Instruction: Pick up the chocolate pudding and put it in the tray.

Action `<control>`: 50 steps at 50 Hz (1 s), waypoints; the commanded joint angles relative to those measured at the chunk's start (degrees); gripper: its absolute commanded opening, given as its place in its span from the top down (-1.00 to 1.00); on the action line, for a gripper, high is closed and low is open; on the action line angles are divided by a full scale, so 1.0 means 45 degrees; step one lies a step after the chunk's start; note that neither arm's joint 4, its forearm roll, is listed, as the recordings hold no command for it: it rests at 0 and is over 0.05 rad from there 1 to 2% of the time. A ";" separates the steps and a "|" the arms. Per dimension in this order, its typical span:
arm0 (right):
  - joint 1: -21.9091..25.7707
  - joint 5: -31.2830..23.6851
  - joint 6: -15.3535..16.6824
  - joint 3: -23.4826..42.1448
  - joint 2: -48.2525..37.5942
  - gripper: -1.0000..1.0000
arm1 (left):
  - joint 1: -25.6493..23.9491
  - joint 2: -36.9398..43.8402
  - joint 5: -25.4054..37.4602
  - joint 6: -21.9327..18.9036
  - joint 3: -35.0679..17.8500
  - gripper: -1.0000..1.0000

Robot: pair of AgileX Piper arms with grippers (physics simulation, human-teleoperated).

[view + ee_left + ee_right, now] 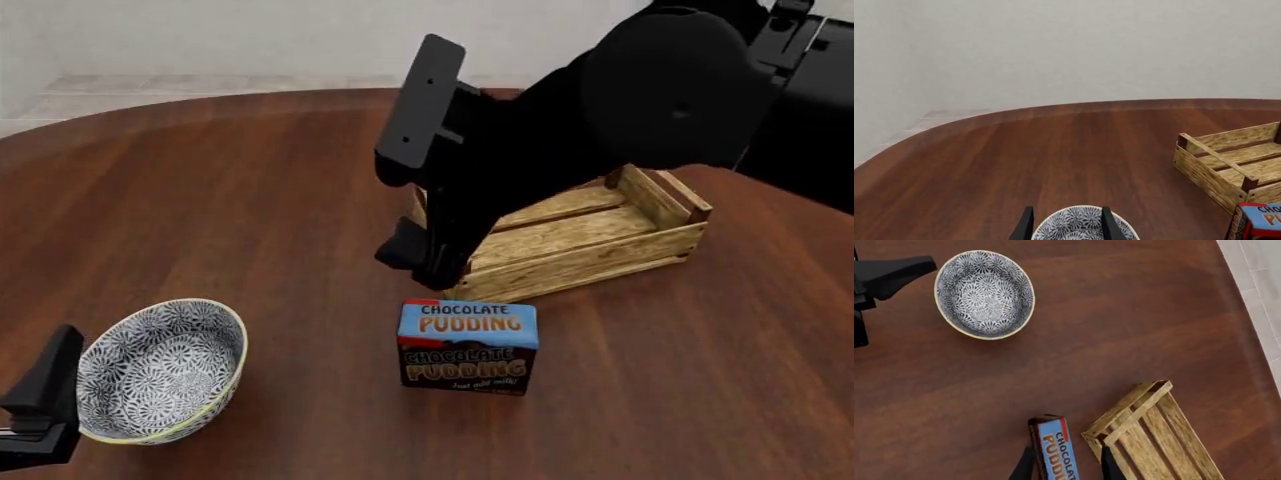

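Note:
The chocolate pudding (467, 345) is a small box with a blue top and brown front, standing on the table just in front of the tray (627, 235), a light wooden slatted crate. My right gripper (420, 262) hangs open above the table, between box and crate, and holds nothing. In the right wrist view the pudding (1056, 447) shows between the two open fingers (1026, 466), with the tray (1157, 440) beside it. My left gripper (40, 400) is open at the near left, pointing at the bowl. The left wrist view catches the pudding (1259, 220) and the tray (1234, 160) at its edge.
A grey-white patterned bowl (160, 370) sits at the near left, right by the left fingers; the bowl (1084, 227) also shows between them. The right arm's black body (601, 110) hides part of the tray. The round wooden table (240, 200) ends in a curved far edge.

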State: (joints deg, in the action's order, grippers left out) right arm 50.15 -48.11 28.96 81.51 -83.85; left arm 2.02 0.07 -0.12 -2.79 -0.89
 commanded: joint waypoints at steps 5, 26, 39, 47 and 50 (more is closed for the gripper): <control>0.0178 -0.0423 0.0360 -0.0577 -0.0063 -1.00 | 0.0046 -0.0008 -0.0064 0.0015 0.0037 -1.00; -0.0789 -0.1096 0.1399 -0.0746 -0.0428 -1.00 | 0.0004 -0.0010 -0.0206 -0.0022 0.0173 -1.00; -0.1525 -0.1591 0.2359 -0.0812 -0.0632 -1.00 | -0.0019 -0.0005 -0.0027 -0.0039 -0.0020 -1.00; -0.1430 -0.1607 0.2363 -0.0748 -0.0730 -1.00 | 0.0026 -0.0010 -0.0126 0.0001 0.0046 -1.00; -0.1388 -0.1565 0.2328 -0.0798 -0.0733 -1.00 | 0.0026 -0.0010 -0.0111 0.0011 0.0025 -1.00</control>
State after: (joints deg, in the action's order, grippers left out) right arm 44.23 -54.78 38.64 78.07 -86.68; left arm 2.07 0.04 -0.61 -2.85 -0.68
